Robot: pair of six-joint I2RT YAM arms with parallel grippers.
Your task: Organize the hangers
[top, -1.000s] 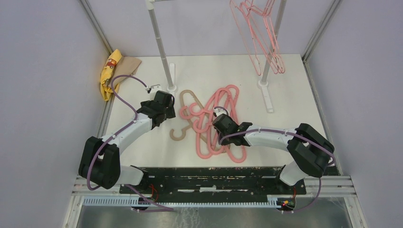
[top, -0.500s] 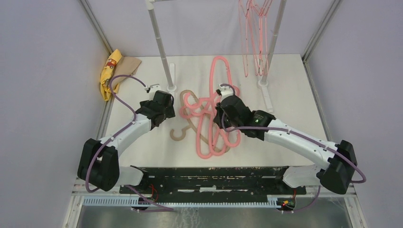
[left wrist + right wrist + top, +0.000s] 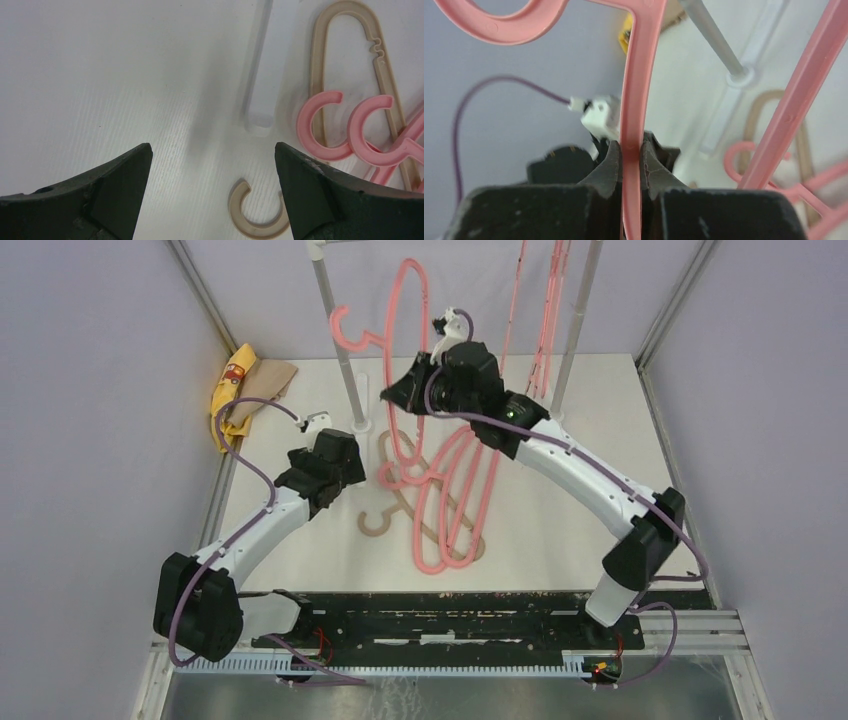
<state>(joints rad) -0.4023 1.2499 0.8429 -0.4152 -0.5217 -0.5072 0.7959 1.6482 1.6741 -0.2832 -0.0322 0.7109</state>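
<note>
My right gripper (image 3: 398, 395) (image 3: 630, 149) is shut on a long side bar of a thick pink hanger (image 3: 407, 300) (image 3: 633, 95). It holds the hanger high over the back of the table, its hook (image 3: 345, 330) next to the left rack pole (image 3: 335, 330). More thick pink hangers (image 3: 432, 566) (image 3: 320, 145) lie tangled on the table with the tan hanger (image 3: 375, 524) (image 3: 256, 220). Thin pink wire hangers (image 3: 545, 340) hang from the rack at the back right. My left gripper (image 3: 345, 478) (image 3: 212, 150) is open and empty, low over the table just left of the tan hook.
A yellow-and-tan cloth (image 3: 232, 390) lies at the back left corner. The right rack pole (image 3: 580, 300) stands on a white foot (image 3: 560, 440). Metal frame rails (image 3: 215, 500) line the table's sides.
My right arm has lifted a thick pink hanger out of the pile, up and back toward the left pole. My left arm has shifted only slightly.
</note>
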